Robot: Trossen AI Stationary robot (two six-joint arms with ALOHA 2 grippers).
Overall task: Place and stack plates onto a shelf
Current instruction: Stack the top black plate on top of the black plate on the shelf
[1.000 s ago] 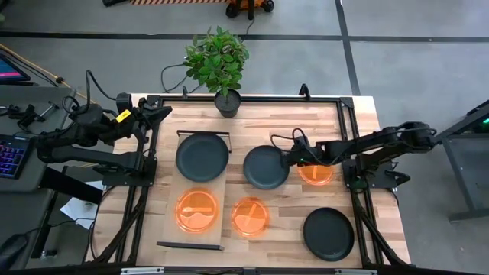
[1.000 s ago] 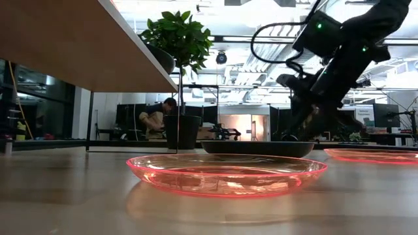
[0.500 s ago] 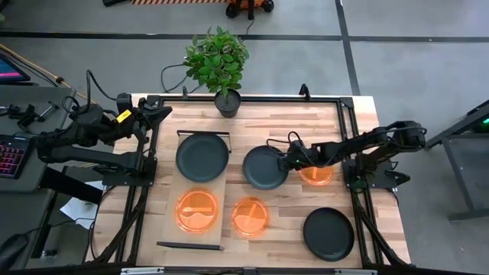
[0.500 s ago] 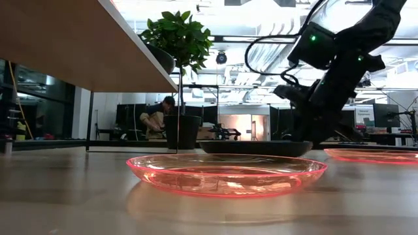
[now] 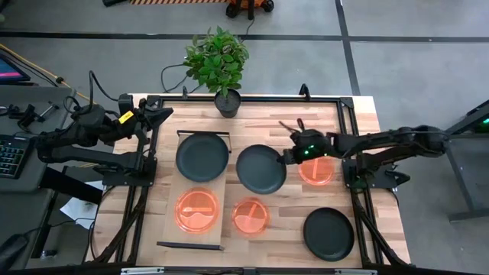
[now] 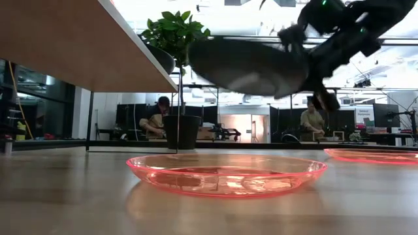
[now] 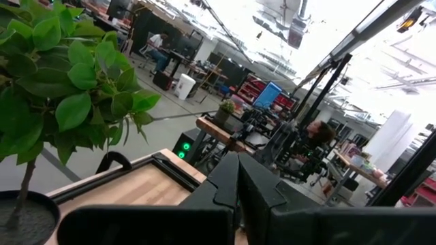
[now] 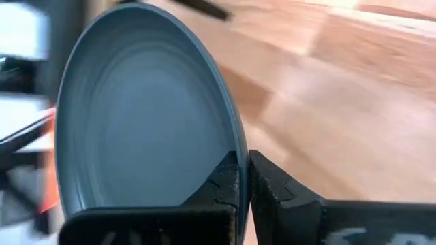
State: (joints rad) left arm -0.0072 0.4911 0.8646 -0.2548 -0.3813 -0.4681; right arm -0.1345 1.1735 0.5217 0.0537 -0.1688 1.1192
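Observation:
My right gripper [image 5: 289, 157] is shut on a dark plate [image 5: 261, 169], held up over the middle of the table; it also shows in the low view [image 6: 248, 65] and in the right wrist view [image 8: 136, 116]. The shelf [image 5: 221, 191] lies left of it, with another dark plate [image 5: 202, 156] on its far half and an orange plate [image 5: 197, 210] on its near half. A second orange plate [image 5: 250, 215] lies on the table beside the shelf. A third orange plate [image 5: 316, 169] and a third dark plate [image 5: 328, 233] lie on the right. My left gripper [image 5: 164, 114] waits shut at the far left. My right gripper pinches the dark plate's rim [image 8: 235, 146] at its right side between the two fingers, one on the upper face and one on the underside. The fingers come slanting down from the table's right. The plate is lifted clear of the table and tilted.
A potted plant [image 5: 221, 65] stands at the table's far edge, behind the shelf. Black frame rails [image 5: 351, 122] run along the table's sides. People sit in the room beyond the table [image 6: 157, 121].
My right gripper has risen with the dark plate and turned at the wrist. The plate lay flat on the table a second ago; now it hangs clear of it and is tilted, shifted a little toward the shelf.

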